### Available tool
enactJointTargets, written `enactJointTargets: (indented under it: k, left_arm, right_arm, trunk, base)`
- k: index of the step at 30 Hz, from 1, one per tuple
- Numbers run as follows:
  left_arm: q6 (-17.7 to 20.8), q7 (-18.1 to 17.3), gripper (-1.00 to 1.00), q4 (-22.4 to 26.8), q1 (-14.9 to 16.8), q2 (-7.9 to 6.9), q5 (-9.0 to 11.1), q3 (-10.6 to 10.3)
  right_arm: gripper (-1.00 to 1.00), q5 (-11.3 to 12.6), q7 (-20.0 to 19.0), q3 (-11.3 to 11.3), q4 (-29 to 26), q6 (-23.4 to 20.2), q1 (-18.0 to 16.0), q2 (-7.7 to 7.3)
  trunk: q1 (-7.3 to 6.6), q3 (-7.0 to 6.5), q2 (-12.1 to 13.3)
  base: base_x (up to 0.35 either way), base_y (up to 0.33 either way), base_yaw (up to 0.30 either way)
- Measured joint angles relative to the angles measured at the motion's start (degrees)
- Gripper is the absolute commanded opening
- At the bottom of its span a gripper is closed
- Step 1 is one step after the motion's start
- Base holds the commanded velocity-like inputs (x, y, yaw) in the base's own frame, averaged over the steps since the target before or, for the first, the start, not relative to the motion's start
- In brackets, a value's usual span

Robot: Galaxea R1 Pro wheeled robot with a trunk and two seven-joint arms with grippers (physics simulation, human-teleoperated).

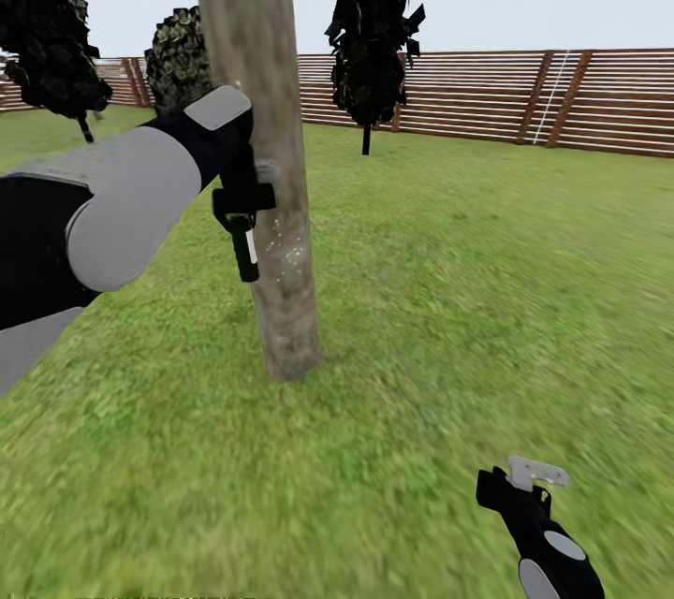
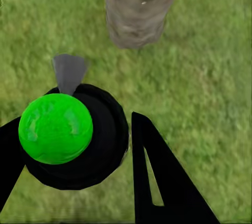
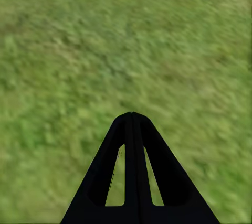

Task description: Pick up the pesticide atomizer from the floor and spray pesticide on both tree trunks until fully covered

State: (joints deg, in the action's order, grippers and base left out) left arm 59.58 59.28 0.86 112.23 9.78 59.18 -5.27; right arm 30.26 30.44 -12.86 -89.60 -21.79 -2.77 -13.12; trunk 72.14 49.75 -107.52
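Note:
A thick grey-brown tree trunk (image 1: 262, 112) rises from the grass just ahead, left of centre. My left gripper (image 1: 241, 204) is shut on the pesticide atomizer (image 1: 246, 255), a slim dark bottle held right beside the trunk's left side at mid height. White pesticide specks (image 1: 285, 253) dot the bark next to the bottle. In the left wrist view the atomizer (image 2: 68, 135) shows as a dark round body with a bright green end between my fingers (image 2: 152, 171), with the trunk (image 2: 139, 9) just beyond. My right gripper (image 1: 505, 491) hangs low at the right, shut and empty, over grass (image 3: 131, 115).
Green lawn (image 1: 487, 299) spreads all around. A horizontal-slat wooden fence (image 1: 562, 103) runs along the back. Dark bushes on thin stems stand behind the trunk at centre (image 1: 374, 19) and at the far left (image 1: 47, 28).

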Motion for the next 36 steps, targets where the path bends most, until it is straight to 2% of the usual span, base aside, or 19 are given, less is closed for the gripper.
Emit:
enactJointTargets:
  k: [6,9,19,26,29,33,36]
  left_arm:
    - [0.06,0.07,-1.0,2.83,-6.56,-0.14,-0.17,-0.47]
    - [0.06,0.07,-1.0,5.89,-11.02,-0.29,-0.17,-0.61]
    - [0.06,-0.03,-1.0,12.89,-20.51,-0.28,-0.09,-0.76]
    - [0.09,-0.44,-1.0,17.56,-26.16,-0.1,-0.1,-1.01]
    - [0.1,-0.48,-1.0,19.1,-28.85,-0.14,-0.12,-1.84]
    - [0.09,-0.53,-1.0,25.14,-34.67,-0.23,0.04,-5.17]
    - [0.14,-0.54,-1.0,28.21,-37.53,-0.3,-0.01,-6.21]
  right_arm:
    - [-1.0,-0.06,0.0,0.11,-0.63,-0.02,0.0,0.0]
    - [-1.0,-0.08,0.0,0.27,-0.93,-0.02,0.0,-0.03]
    - [-1.0,-0.04,-0.01,0.39,-1.48,-0.1,0.0,-0.14]
    - [-1.0,0.04,-0.08,0.44,-1.52,-0.02,0.02,-0.24]
    - [-1.0,0.06,-0.09,0.45,-1.5,-0.01,0.02,-0.26]
    - [-1.0,0.17,-0.1,0.44,-1.49,-0.01,0.01,-0.27]
    - [-1.0,0.22,-0.1,0.36,-1.47,-0.01,0.01,-0.27]
  trunk:
    - [0.0,0.0,0.0]
    - [0.0,0.0,0.0]
    - [0.0,0.0,0.0]
    - [0.0,-0.02,0.0]
    - [0.0,-0.09,0.0]
    - [0.0,-0.19,0.0]
    - [0.0,-0.22,0.0]
  base:
    - [0.0,0.0,0.265]
    - [0.0,0.0,0.284]
    - [0.0,0.0,0.219]
    - [0.0,0.0,-0.143]
    - [0.0,0.0,-0.268]
    - [0.0,0.0,-0.205]
    - [0.0,0.0,-0.058]
